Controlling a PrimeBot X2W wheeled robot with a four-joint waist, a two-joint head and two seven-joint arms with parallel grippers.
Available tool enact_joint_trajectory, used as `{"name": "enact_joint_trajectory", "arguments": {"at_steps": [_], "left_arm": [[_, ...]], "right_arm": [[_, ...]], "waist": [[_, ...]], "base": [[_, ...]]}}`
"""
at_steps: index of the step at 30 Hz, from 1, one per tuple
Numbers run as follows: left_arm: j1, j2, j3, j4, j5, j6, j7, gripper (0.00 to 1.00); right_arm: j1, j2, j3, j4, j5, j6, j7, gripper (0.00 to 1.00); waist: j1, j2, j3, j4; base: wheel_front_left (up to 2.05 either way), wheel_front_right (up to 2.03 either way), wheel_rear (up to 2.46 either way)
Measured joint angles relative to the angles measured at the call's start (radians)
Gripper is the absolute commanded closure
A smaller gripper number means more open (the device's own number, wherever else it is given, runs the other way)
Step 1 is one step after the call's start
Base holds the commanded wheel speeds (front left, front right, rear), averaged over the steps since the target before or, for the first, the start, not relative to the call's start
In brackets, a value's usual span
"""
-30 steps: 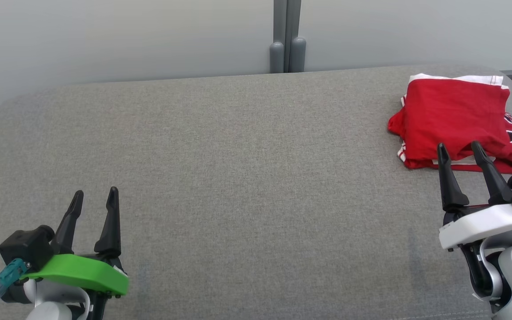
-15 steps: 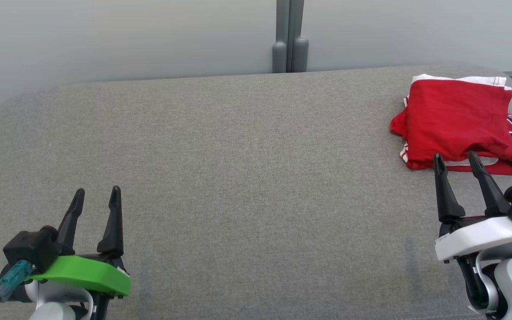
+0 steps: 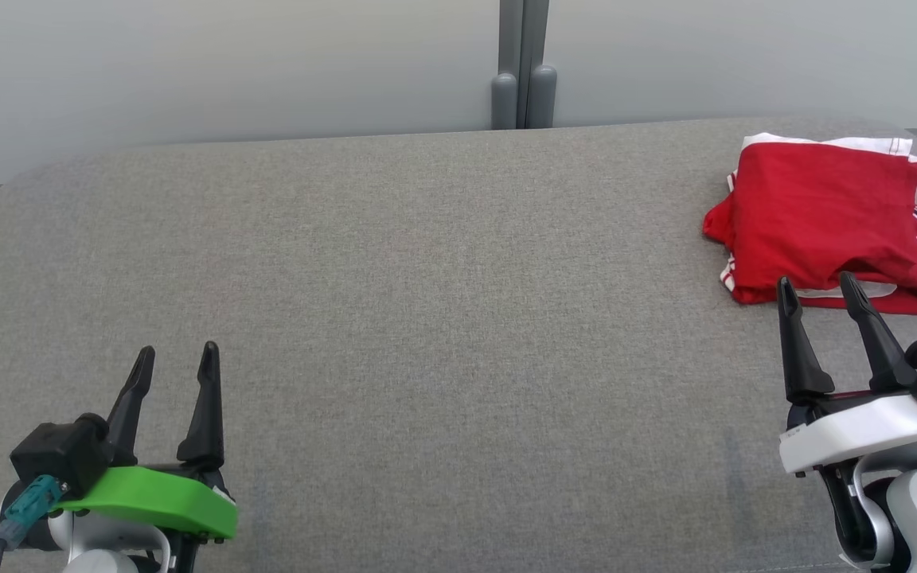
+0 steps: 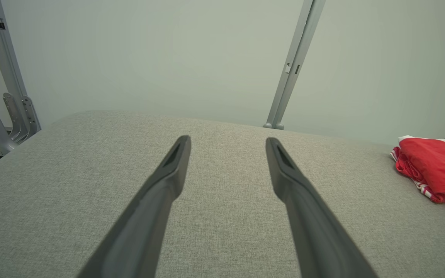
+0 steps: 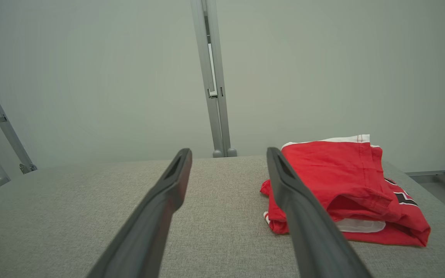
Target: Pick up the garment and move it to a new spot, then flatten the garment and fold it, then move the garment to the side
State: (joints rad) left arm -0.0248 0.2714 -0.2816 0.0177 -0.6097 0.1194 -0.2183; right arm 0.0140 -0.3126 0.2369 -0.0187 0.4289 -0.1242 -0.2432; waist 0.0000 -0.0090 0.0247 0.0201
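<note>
Head view: the folded red garment [image 3: 825,215] lies on the grey desk [image 3: 442,278] just beyond the fingertips of the right hand [image 3: 815,278] and a little to that hand's right. Its long axis runs across, side to side of the hand. The white-trimmed edge faces away from the hand, and the open fold with white lining faces toward it. A black-and-white print shows at the garment's right end. The right hand is released, fingers spread and empty. The left hand [image 3: 178,348] is well apart from the garment, which sits far off to its right. This hand is also released, with bare desk ahead of it.

Left wrist view: the left hand [image 4: 228,139] has its two fingers apart over the desk [image 4: 222,216]. The garment [image 4: 435,166] sits far to the right and ahead.

Right wrist view: the right hand [image 5: 228,150] is spread and grasps nothing. The garment [image 5: 342,177] lies ahead and to the right, partly behind the right finger, with its white edge farthest away. Its layered folds open toward the hand.
</note>
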Motion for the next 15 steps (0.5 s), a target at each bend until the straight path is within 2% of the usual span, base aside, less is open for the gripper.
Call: {"name": "enact_joint_trajectory", "arguments": {"at_steps": [4,5,10,15], "left_arm": [[0.007,-0.001,0.001,0.000,0.004,0.000,0.000,0.00],[0.007,-0.004,-0.002,0.007,0.005,0.000,0.000,1.00],[0.033,-0.040,-0.025,0.059,0.003,0.000,0.002,1.00],[0.037,-0.044,-0.015,0.064,-0.038,-0.005,0.010,1.00]], "right_arm": [[0.006,0.002,-0.002,-0.006,-0.002,0.000,0.000,0.00],[0.009,0.004,0.000,0.000,-0.002,0.000,0.001,1.00],[0.050,0.045,0.019,0.050,-0.001,0.001,0.006,1.00],[0.058,0.059,0.019,0.051,0.041,0.010,0.006,1.00]], "waist": [[0.0000,0.0000,0.000,0.001],[0.0000,0.0000,0.000,0.001],[0.0000,0.0001,0.000,0.001],[0.0000,0.0001,-0.001,0.000]], "base": [[0.00,0.00,0.00],[0.00,0.00,0.00],[0.00,0.00,0.00],[0.00,0.00,0.00]]}}
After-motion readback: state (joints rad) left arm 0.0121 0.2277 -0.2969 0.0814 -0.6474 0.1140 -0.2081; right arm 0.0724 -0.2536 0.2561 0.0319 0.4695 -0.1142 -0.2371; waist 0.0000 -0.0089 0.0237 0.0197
